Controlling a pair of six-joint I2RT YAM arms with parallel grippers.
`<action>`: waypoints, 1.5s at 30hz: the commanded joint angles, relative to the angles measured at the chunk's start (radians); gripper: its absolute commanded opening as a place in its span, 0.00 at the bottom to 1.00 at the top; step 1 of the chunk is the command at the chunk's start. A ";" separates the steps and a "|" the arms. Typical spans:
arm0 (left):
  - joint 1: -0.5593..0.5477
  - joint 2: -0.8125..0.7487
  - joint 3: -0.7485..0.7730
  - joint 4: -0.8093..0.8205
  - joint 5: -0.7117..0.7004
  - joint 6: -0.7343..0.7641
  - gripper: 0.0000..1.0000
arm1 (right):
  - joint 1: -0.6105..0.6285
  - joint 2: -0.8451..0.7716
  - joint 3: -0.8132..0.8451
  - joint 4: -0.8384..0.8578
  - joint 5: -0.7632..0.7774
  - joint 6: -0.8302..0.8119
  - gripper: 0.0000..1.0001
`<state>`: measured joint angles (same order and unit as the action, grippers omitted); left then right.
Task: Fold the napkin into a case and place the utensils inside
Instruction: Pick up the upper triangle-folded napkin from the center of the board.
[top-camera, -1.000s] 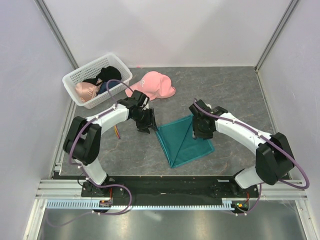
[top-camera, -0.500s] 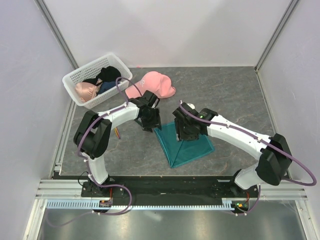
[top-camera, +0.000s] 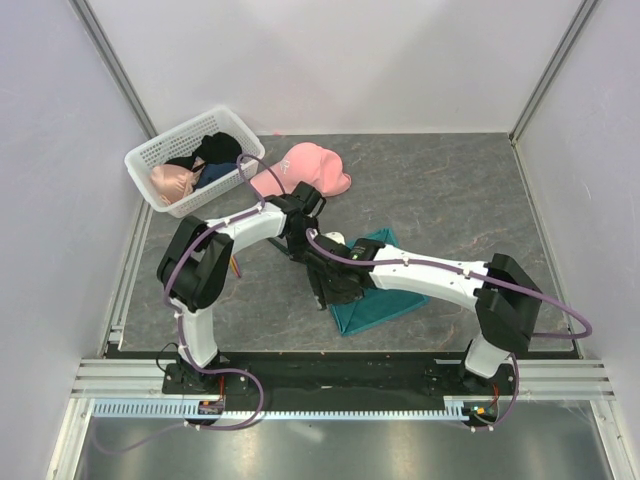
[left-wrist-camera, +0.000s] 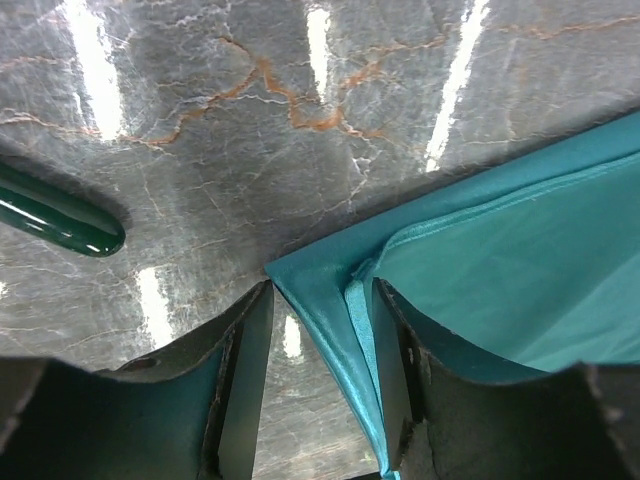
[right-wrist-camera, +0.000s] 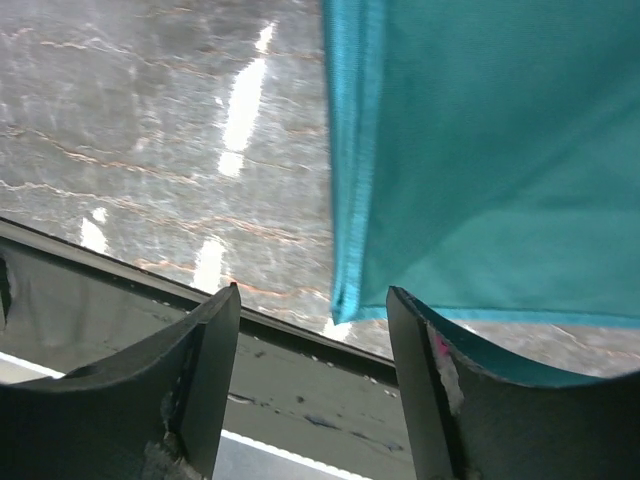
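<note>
The teal-green napkin (top-camera: 377, 304) lies folded in layers on the grey marble table. My left gripper (top-camera: 300, 244) is at its far-left corner. In the left wrist view the jaws (left-wrist-camera: 320, 290) are open, with the napkin's layered corner (left-wrist-camera: 330, 290) between them, lying against the right finger. My right gripper (top-camera: 325, 287) reaches left across the napkin to its near-left edge. In the right wrist view it (right-wrist-camera: 312, 292) is open, with the napkin's corner (right-wrist-camera: 345, 300) just beyond the fingertips. A dark green handle end (left-wrist-camera: 55, 210) lies left of the left gripper. A thin orange piece (top-camera: 235, 267) shows beside the left arm.
A white plastic basket (top-camera: 146, 152) with clothes stands at the back left. A pink cap (top-camera: 305, 168) lies behind the left gripper. The table's dark front rail (right-wrist-camera: 280, 345) runs just below the right gripper. Grey walls enclose the table on three sides.
My right gripper has swung left across the napkin, from its far right part to its near-left edge. My left gripper has shifted slightly right onto the napkin's corner.
</note>
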<state>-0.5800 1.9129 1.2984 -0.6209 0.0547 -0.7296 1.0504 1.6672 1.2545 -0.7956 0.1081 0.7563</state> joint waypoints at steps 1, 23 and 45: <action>-0.009 0.020 0.021 -0.002 -0.029 -0.044 0.52 | 0.020 0.026 0.056 0.050 0.001 0.012 0.69; -0.014 0.005 0.012 -0.002 0.019 0.001 0.23 | 0.053 0.108 -0.044 0.119 0.056 -0.003 0.65; 0.011 0.018 -0.008 0.026 0.091 0.035 0.24 | 0.083 0.095 -0.112 0.067 0.182 0.048 0.46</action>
<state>-0.5735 1.9377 1.2926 -0.6186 0.1188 -0.7361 1.1286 1.7943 1.1625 -0.7063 0.2333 0.7822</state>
